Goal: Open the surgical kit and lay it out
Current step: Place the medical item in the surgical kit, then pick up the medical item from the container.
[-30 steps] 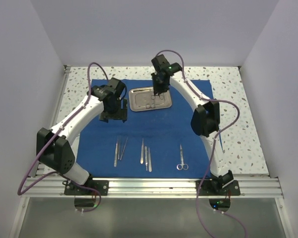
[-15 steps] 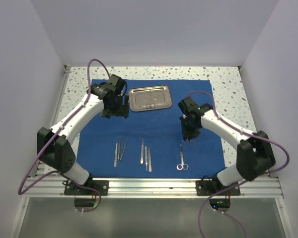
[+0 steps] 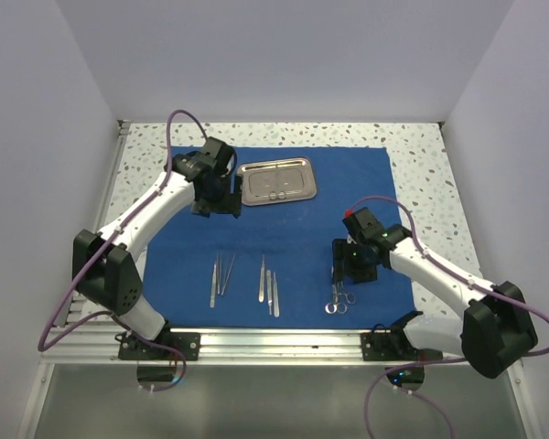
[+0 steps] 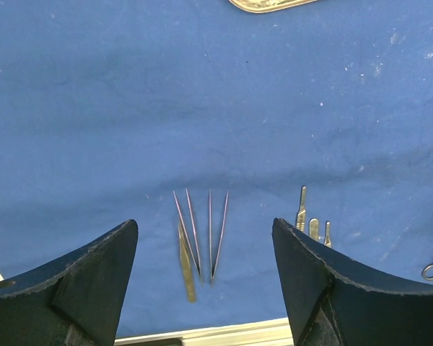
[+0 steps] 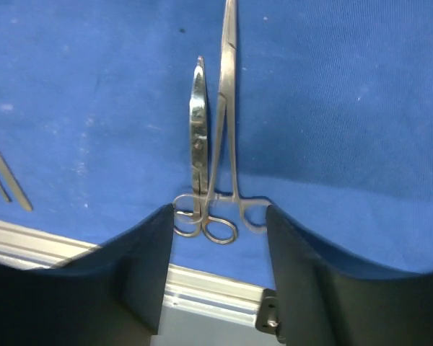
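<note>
The surgical kit's blue cloth (image 3: pixel 293 238) lies spread flat, with the steel tray (image 3: pixel 276 181) at its back and a ring-handled instrument (image 3: pixel 274 195) in it. Tweezers (image 3: pixel 220 274), scalpel handles (image 3: pixel 268 288) and scissors (image 3: pixel 338 299) lie in a row near the front. My right gripper (image 3: pixel 340 277) hangs low over the scissors (image 5: pixel 197 144) and a longer clamp (image 5: pixel 228 108). It is open (image 5: pixel 218 231), with their ring handles on the cloth between its fingertips. My left gripper (image 3: pixel 215 207) is open and empty (image 4: pixel 204 227) left of the tray, looking down at the tweezers (image 4: pixel 198 238).
Speckled tabletop (image 3: pixel 439 210) surrounds the cloth. An aluminium rail (image 3: pixel 284 343) runs along the near edge, just in front of the ring handles. White walls close in the left, right and back. A purple cable (image 3: pixel 178 128) loops above the left arm.
My right arm swung from the tray to the cloth's front right. Its jaws widened, and a clamp now lies beside the scissors. The left gripper edged slightly toward the back.
</note>
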`<action>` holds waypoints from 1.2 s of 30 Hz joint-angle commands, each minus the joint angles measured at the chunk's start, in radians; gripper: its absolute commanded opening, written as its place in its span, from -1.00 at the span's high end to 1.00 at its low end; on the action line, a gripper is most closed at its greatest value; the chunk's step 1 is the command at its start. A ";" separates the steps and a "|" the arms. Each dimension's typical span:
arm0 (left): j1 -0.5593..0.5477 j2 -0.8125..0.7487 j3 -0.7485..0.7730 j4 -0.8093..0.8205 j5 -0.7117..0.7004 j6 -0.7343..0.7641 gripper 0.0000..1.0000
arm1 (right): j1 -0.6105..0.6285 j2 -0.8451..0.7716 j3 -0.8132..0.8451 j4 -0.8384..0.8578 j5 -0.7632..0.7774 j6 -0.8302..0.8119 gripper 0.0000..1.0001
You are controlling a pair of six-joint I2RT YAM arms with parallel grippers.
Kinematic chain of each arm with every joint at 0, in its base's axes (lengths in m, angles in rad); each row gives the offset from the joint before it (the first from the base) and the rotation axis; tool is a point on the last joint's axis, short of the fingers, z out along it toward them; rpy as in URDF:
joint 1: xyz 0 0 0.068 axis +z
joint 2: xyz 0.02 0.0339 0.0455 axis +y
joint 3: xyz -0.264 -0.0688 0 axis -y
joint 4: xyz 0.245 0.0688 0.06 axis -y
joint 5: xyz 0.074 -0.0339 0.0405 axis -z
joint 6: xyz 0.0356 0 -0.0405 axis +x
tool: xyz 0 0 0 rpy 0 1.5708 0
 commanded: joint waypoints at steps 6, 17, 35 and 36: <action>0.010 -0.081 -0.052 0.043 0.007 0.009 -0.57 | 0.002 0.065 0.337 -0.129 0.066 -0.013 -0.36; 0.010 -0.127 -0.064 0.016 -0.025 -0.014 -0.57 | -0.001 0.843 1.138 -0.107 0.045 -0.171 -0.32; 0.017 -0.131 -0.090 -0.055 -0.086 0.012 -0.59 | -0.007 1.456 1.812 -0.009 0.106 -0.003 -0.20; 0.022 -0.118 -0.078 -0.056 -0.088 0.025 -0.59 | -0.005 1.467 1.825 -0.031 0.147 -0.006 -0.17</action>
